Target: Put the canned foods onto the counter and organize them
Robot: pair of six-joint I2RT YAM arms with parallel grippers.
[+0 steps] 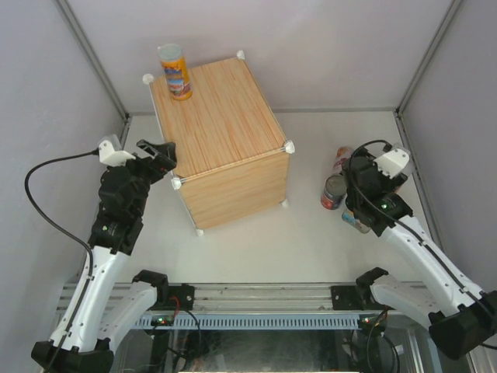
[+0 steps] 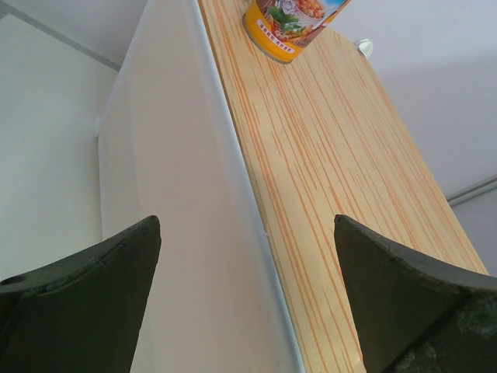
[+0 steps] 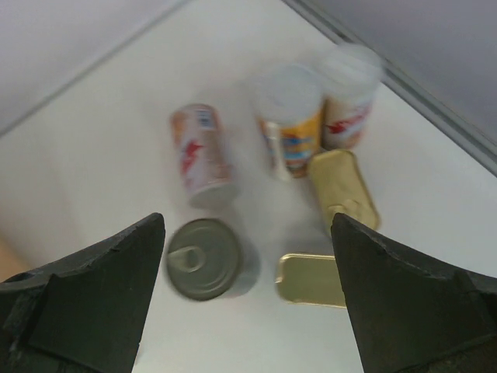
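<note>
My left jaws gaped empty at the near edge of the wood-grain surface (image 1: 225,124), where one orange can (image 1: 175,71) stood at the far corner, its top cut off in my wrist view. My right jaws gaped empty above blurred cans (image 3: 289,128) and gold tins (image 3: 344,190), which were largely hidden from above.

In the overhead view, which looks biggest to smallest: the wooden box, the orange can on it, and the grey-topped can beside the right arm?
Largest by far: the wooden box.
Next: the orange can.
Smallest: the grey-topped can.
The orange one stands higher, nearer the camera, so those two are unsure.
</note>
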